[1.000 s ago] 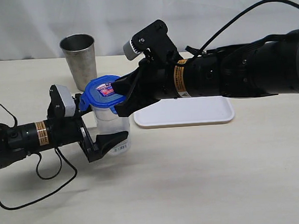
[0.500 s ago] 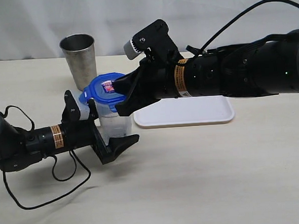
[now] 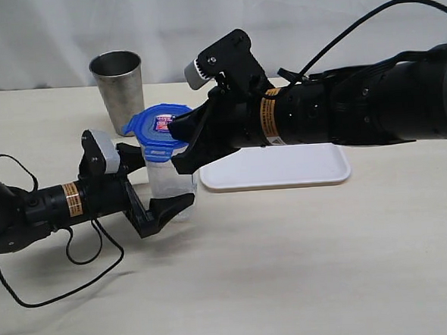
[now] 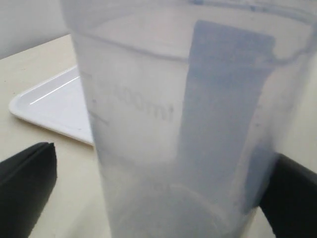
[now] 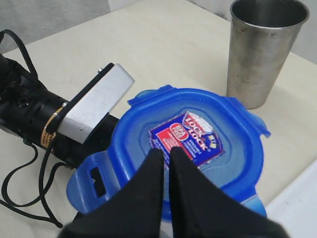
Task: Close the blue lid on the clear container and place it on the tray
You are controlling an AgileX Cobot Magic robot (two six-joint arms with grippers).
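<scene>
The clear container (image 3: 171,182) stands upright on the table, and the blue lid (image 3: 157,127) lies on its mouth with its flaps sticking out. My right gripper (image 3: 172,129) is shut, with both fingertips (image 5: 159,157) resting on the blue lid (image 5: 188,144) beside its sticker. My left gripper (image 3: 158,188) straddles the container low down and is open. In the left wrist view the clear container (image 4: 163,124) fills the frame. One finger (image 4: 292,198) is against its wall and the other (image 4: 27,188) stands a little apart. The tray (image 3: 284,167) lies just behind.
A grey metal tumbler (image 3: 118,86) stands behind the container, close to the lid (image 5: 262,49). The left arm's black cable (image 3: 70,268) loops on the table at the front left. A corner of the tray (image 4: 54,106) shows past the container.
The lid has gone from tilted to lying flatter on the container's mouth. The left arm shifted right, then back left, around the container. The right arm has hardly moved.
</scene>
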